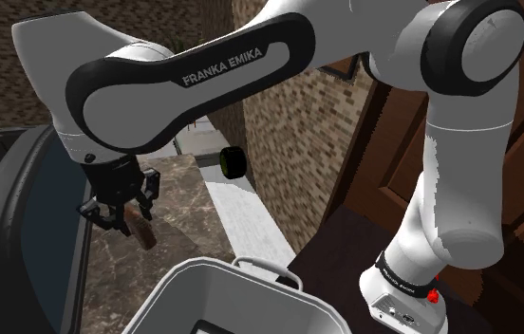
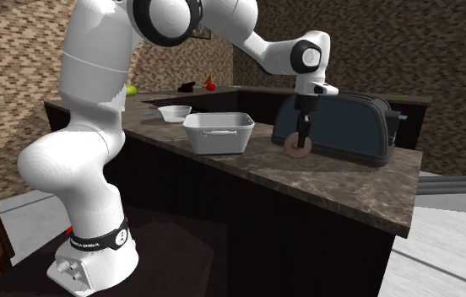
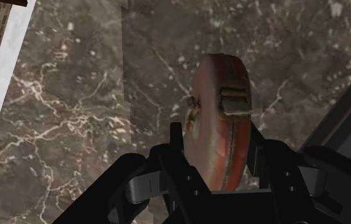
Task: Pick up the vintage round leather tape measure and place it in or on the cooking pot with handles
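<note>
Since my black two-finger gripper (image 3: 219, 149) clamps the reddish-brown round leather tape measure (image 3: 220, 95) across its flat faces, I judge it light, rigid, slightly slick.

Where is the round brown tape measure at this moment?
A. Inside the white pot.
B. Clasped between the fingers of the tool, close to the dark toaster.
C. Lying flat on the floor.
B: in the wrist view the tool clasps the tape measure on edge over the counter, and the second exterior view places it in front of the toaster.
</note>
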Available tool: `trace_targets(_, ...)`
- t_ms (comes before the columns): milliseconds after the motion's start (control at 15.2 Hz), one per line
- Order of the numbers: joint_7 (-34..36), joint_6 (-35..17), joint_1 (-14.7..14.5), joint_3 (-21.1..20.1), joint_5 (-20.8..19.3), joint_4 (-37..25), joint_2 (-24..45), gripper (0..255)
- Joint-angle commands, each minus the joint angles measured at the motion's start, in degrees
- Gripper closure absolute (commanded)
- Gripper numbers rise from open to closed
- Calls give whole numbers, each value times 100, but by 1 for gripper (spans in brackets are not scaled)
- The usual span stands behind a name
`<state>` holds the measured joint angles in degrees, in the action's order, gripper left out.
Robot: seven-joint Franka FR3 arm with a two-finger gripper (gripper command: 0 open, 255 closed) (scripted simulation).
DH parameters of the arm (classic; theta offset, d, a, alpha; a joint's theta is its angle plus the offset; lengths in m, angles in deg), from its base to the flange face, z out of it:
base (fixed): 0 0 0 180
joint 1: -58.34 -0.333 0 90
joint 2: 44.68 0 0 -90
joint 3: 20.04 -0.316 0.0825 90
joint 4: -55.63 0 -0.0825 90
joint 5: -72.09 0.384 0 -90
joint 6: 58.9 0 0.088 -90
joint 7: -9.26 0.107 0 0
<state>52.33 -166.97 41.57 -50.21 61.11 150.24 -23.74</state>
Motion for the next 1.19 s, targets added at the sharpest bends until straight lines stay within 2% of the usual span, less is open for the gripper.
trace_targets(0, -8, 133, -6, -14, 24, -100, -38, 255)
trace_targets(1122, -97, 1386, -81, -76, 122, -1253, -164, 255)
